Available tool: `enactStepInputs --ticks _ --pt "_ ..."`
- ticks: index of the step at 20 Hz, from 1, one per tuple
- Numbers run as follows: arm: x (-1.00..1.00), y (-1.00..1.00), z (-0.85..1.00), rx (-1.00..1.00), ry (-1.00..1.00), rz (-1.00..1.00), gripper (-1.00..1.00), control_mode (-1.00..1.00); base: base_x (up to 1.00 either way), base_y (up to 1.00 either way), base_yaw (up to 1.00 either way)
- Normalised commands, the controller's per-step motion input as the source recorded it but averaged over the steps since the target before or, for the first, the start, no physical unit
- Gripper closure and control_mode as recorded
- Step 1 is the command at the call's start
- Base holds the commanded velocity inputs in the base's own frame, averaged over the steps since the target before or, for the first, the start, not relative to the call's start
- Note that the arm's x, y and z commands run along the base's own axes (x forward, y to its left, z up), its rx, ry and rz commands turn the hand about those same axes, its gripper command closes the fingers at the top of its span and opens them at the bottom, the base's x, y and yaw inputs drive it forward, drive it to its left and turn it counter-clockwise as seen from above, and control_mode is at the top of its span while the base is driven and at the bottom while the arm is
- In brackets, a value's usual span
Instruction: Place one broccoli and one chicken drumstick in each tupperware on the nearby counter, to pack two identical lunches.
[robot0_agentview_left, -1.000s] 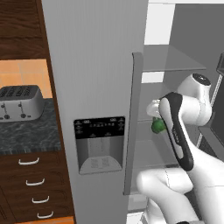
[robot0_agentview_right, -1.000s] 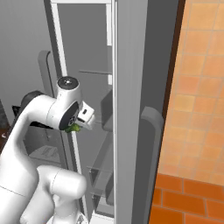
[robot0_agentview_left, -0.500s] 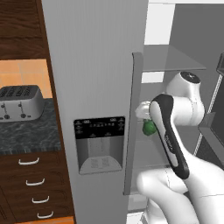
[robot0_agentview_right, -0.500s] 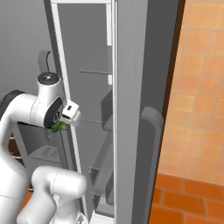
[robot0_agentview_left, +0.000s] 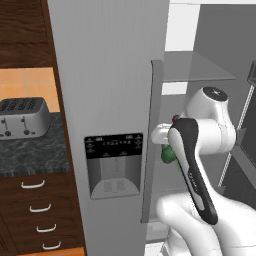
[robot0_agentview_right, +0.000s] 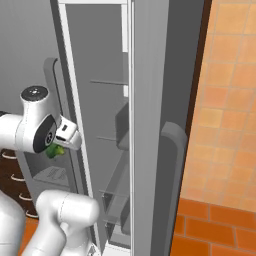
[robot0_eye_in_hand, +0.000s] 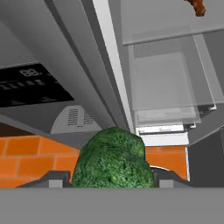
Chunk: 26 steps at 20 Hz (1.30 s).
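While my fingers are clamped on one broccoli (robot0_eye_in_hand: 113, 158), pressing it from both sides in the hand view, the packing itself has, as far as I can judge, not begun. The floret sits between my two dark fingertips (robot0_eye_in_hand: 54, 179) and shows as a small green lump under my wrist in the left base view (robot0_agentview_left: 167, 155) and beside my hand in the right base view (robot0_agentview_right: 54, 150). I hold it in front of the open fridge (robot0_agentview_left: 110, 75), just beside the edge of the door that carries the dispenser panel (robot0_agentview_left: 113, 159).

Looking along my gripper (robot0_eye_in_hand: 112, 180), I see glass shelves (robot0_eye_in_hand: 164, 83) inside the fridge, and at the top corner a bit of brown that I take to be a chicken drumstick (robot0_eye_in_hand: 197, 6), resting on a higher shelf.

The counter (robot0_agentview_left: 30, 150) lies well apart to my left, past the fridge door, with a silver toaster (robot0_agentview_left: 22, 117) standing on it and drawers below. I cannot make out any tub on it from here, so I cannot say whether anything is packed already.

By my reckoning, this broccoli has to be carried over to a tub, then the second floret and both drumsticks fetched. Most of the job seems to lie ahead.
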Motion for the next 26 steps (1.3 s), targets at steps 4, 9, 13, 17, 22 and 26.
enactStepInputs --ticks 4,9,13,17,22,26 --pt "0.00 0.00 0.00 0.00 0.00 0.00 1.00 1.00 -0.16 0.10 0.00" --pt "0.00 0.00 0.00 0.00 0.00 0.00 1.00 1.00 -0.33 0.10 0.09" --pt "0.00 0.00 0.00 0.00 0.00 0.00 1.00 1.00 0.06 0.63 0.00" --pt "0.00 0.00 0.00 0.00 0.00 0.00 1.00 1.00 0.09 1.00 0.00" --pt "0.00 0.00 0.00 0.00 0.00 0.00 1.00 1.00 0.20 1.00 0.00" --pt "0.00 0.00 0.00 0.00 0.00 0.00 1.00 1.00 0.09 1.00 0.00"
